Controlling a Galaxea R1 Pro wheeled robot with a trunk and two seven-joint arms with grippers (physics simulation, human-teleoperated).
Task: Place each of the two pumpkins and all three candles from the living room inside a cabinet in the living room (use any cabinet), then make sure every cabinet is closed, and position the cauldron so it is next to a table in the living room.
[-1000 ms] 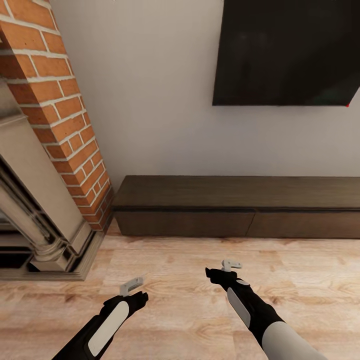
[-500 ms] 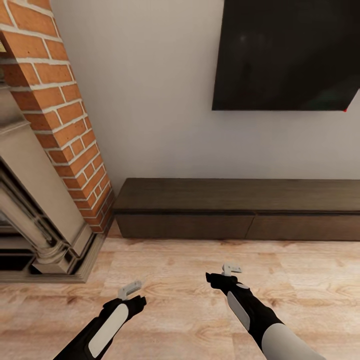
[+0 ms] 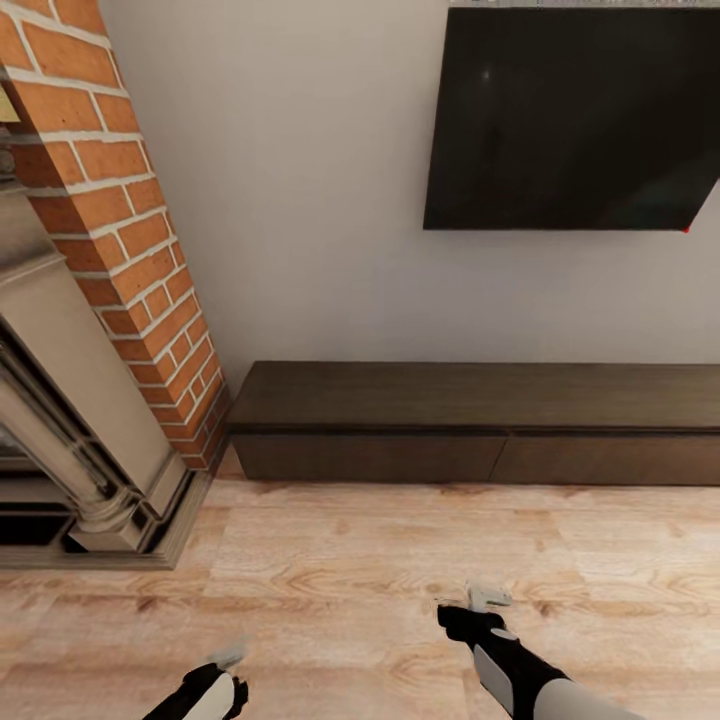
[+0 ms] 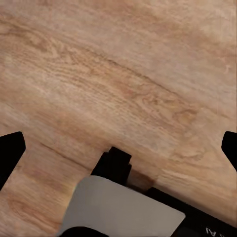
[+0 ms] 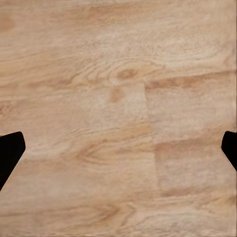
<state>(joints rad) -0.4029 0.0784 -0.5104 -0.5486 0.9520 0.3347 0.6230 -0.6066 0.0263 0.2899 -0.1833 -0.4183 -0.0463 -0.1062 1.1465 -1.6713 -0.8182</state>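
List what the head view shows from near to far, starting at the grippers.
Right gripper and left gripper nearest → light wood-plank floor → long low dark-brown wooden cabinet, fronts shut → white wall carrying a black flat screen.

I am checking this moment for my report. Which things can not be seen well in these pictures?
- Cabinet: head view's right edge cuts off its right end; inside hidden by shut fronts.
- Left claw: blurred at head view's bottom edge.
- Fireplace: cut by the left edge.
- Dark wall screen: cut by the right edge.
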